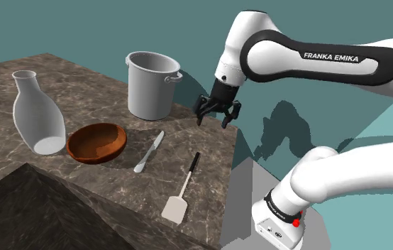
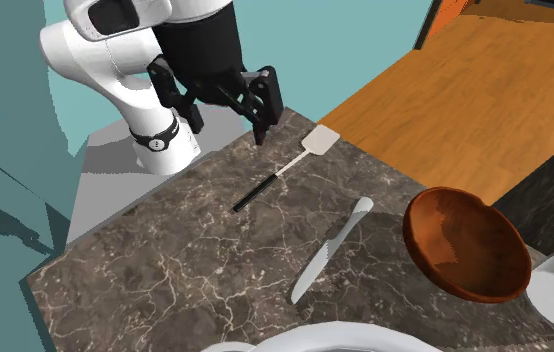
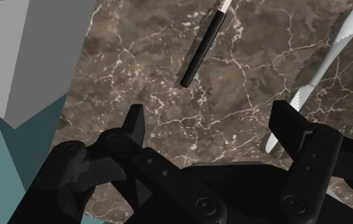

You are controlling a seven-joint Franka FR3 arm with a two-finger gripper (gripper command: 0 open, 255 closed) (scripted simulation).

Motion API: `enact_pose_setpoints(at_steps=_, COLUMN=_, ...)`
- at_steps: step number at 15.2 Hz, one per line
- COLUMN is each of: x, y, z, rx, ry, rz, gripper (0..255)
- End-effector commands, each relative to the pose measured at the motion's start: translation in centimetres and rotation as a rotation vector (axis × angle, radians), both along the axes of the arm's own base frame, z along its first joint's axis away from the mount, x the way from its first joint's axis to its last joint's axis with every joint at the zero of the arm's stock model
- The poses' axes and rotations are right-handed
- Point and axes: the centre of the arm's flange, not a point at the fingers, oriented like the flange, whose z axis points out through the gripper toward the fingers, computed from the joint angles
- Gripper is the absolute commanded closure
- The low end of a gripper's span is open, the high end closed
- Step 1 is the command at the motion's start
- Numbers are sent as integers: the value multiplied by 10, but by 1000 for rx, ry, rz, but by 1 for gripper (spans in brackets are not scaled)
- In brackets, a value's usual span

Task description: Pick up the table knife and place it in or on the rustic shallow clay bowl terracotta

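The gripper [image 1: 214, 119] is hovering above the marble countertop [image 1: 96, 99], its two black fingers standing wide apart and gripping nothing. In the shoulder view it is hanging near the counter's edge, at about three o'clock from the grey bucket [image 1: 151, 85].

The table knife [image 1: 150, 151] is lying flat on the marble, pale grey, at about three o'clock from the reddish-brown bowl [image 1: 96, 142] and close beside it without touching. From the knife, the gripper is sitting at roughly two o'clock, well apart. A spatula [image 1: 181, 188] with a black handle is resting at about four o'clock from the knife. A white vase [image 1: 37, 117] is standing at ten o'clock from the bowl.

In the second exterior view the knife [image 2: 330, 250] is lying between the spatula [image 2: 285, 172] and the bowl [image 2: 465, 245], with the gripper [image 2: 230, 125] at eleven o'clock from it.

In the wrist view the knife's [image 3: 315, 79] serrated end is showing just past one finger [image 3: 290, 121].
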Motion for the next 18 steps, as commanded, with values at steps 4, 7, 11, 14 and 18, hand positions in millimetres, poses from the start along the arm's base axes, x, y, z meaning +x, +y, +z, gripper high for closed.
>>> enact_pose_setpoints(at_steps=4, x=32, y=50, z=-35, rx=-29, ry=-5, rz=-132, gripper=0)
enact_pose_setpoints(at_steps=7, x=55, y=77, z=-56, rx=-48, ry=-8, rz=-209, gripper=0)
enact_pose_setpoints(at_steps=11, x=89, y=108, z=-84, rx=-73, ry=-10, rz=-311, gripper=0)
enact_pose_setpoints(at_steps=14, x=116, y=129, z=-105, rx=-91, ry=-13, rz=-388, gripper=0)
enact_pose_setpoints(at_steps=18, x=129, y=138, z=-126, rx=-100, ry=-14, rz=-424, gripper=0)
